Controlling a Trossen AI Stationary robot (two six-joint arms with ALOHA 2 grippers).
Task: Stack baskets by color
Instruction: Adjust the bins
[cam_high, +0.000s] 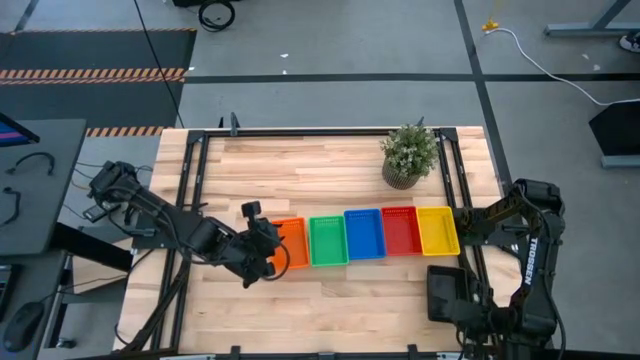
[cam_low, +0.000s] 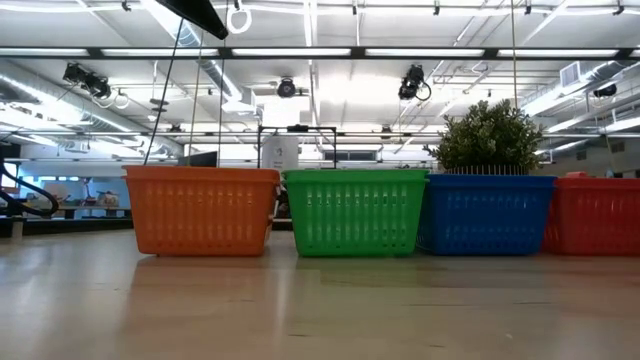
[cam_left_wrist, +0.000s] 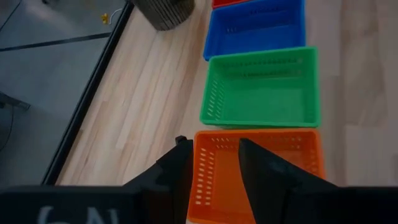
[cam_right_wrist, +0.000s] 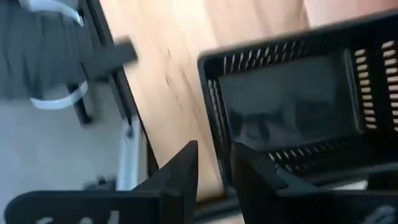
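5 colored baskets sit side by side in a row across the middle of the wooden table (cam_high: 300, 170): orange basket (cam_high: 290, 243), green basket (cam_high: 328, 241), blue basket (cam_high: 364, 233), red basket (cam_high: 400, 230) and yellow basket (cam_high: 437, 230), left to right. A black basket (cam_high: 445, 292) lies apart at the near right edge.

The left gripper (cam_high: 262, 243) is in the air well above the orange basket, fingers partly open, with no wall between them. The right gripper (cam_right_wrist: 214, 165) stands at one wall of the black basket, jaws slightly parted, and a firm hold is not evident.

Whether each basket is already a nested pair cannot be read from above, so the sorting looks nearly complete, with black left to join the row.

A potted plant (cam_high: 408, 155) stands at the far right of the table. Beyond lies grey flooring with hazard-striped tape (cam_high: 90, 73) and a ceiling of strip lights (cam_low: 420, 52).
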